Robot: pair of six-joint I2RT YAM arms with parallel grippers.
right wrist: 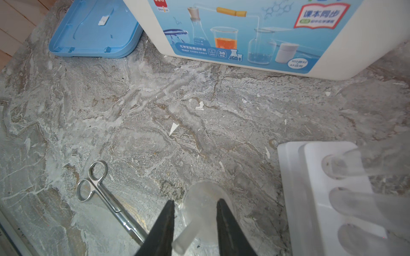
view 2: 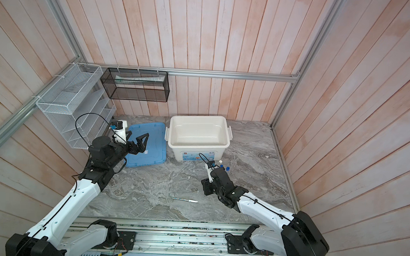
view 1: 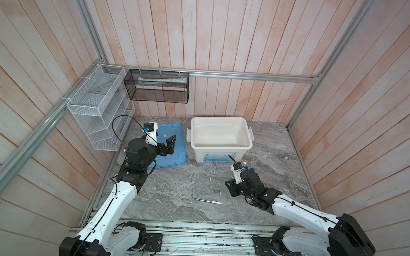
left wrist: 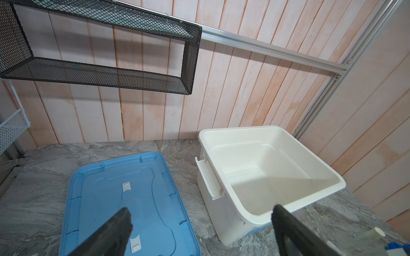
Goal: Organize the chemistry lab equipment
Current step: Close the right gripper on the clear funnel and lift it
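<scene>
Three clear tubes stand in the white tube rack, one to a hole, their long axes rising out of it. In both top views a white cap and a blue cap poke out past my right wrist. The rack sits on the tabletop near the labelled front of the white storage box. That box is open and empty, and its blue lid lies flat beside it.

One clear funnel rests mouth down between the rack and the scissors, with its frosted stem pointing up. One pair of steel scissors lies well apart from the box. Its long axis runs across the top views, with the finger rings to the left and the blades to the right. The blades carry on the same line, their pale tip rightmost.

My right tool hangs over the funnel with its fingers partly parted, clamped on nothing. My left tool hovers over the lid, spread wide and empty.
</scene>
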